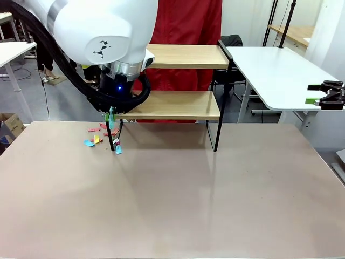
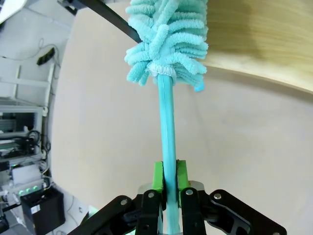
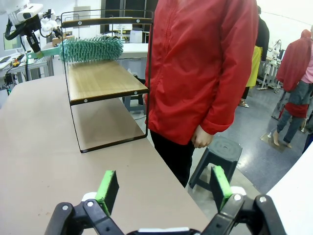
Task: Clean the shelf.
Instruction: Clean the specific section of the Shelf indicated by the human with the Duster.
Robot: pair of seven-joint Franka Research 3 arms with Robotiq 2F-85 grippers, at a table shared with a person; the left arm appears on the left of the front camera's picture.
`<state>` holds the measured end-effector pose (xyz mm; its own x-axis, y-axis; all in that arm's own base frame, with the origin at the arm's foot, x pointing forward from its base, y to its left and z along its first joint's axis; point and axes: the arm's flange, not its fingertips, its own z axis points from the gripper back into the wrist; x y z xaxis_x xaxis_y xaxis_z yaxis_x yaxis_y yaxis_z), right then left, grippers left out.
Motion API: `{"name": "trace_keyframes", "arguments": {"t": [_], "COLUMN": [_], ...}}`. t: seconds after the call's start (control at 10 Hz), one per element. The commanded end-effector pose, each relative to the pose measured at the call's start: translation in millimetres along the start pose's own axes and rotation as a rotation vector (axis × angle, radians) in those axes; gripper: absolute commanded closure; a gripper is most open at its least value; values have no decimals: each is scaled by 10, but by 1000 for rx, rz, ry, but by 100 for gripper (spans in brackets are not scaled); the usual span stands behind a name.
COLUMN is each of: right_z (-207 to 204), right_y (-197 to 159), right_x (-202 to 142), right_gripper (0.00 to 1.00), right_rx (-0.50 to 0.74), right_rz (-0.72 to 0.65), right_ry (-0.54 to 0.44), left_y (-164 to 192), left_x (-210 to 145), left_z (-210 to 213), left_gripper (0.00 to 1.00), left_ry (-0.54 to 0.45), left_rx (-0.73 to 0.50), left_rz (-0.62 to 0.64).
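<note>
The shelf (image 1: 178, 105) stands at the table's far side, two light wooden boards in a thin black frame. My left gripper (image 1: 112, 115) hangs at its left end, shut on the teal handle of a fluffy teal duster (image 2: 168, 39). In the left wrist view the gripper (image 2: 168, 174) pinches the handle between green pads (image 2: 157, 175), and the duster head rests against the lower board's (image 2: 264, 44) edge. The right wrist view shows the duster (image 3: 90, 49) lying over the lower board of the shelf (image 3: 105, 81). My right gripper (image 1: 325, 95) is open off the table's right side; its fingers (image 3: 164, 188) hold nothing.
Small coloured paper scraps (image 1: 98, 138) lie on the table beside the shelf's left foot. A person in a red jacket (image 3: 200, 68) stands close behind the shelf, beside a black stool (image 3: 221, 152). A white table (image 1: 275, 70) stands at the right.
</note>
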<state>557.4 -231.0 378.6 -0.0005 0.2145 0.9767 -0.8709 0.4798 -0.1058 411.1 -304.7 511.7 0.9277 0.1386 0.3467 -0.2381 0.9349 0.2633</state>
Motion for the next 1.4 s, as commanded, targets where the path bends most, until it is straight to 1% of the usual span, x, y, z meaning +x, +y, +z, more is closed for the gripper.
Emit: {"name": "trace_keyframes", "arguments": {"t": [0.0, 0.1, 0.3, 0.6, 0.8, 0.9, 1.0, 1.1, 1.3], "right_z": [-14, -14, -14, -14, -14, -14, -14, -14, -14], "right_y": [-1, -1, -1, -1, -1, -1, -1, -1, -1], "right_x": [72, 72, 72, 72, 72, 72, 72, 72, 72], "right_gripper": [0, 0, 0, 0, 0, 0, 0, 0, 0], "right_rx": [-2, -2, -2, -2, -2, -2, -2, -2, -2], "right_rz": [-11, -11, -11, -11, -11, -11, -11, -11, -11], "right_ry": [13, 13, 13, 13, 13, 13, 13, 13, 13], "left_y": [7, 62, 235, 506, 753, 876, 981, 1079, 1260], "left_x": [-37, -62, -153, -163, -105, -55, -27, -4, 85], "left_z": [77, 118, 145, 149, 150, 131, 86, 68, -35], "left_gripper": [87, 87, 87, 87, 87, 87, 87, 87, 87], "left_ry": [-63, -106, -139, -179, -196, -205, -191, -199, -177], "left_rx": [-83, -117, -200, -377, -500, -542, -509, -529, -591], "left_rz": [-47, -105, -212, -348, -507, -577, -669, -769, -871]}}
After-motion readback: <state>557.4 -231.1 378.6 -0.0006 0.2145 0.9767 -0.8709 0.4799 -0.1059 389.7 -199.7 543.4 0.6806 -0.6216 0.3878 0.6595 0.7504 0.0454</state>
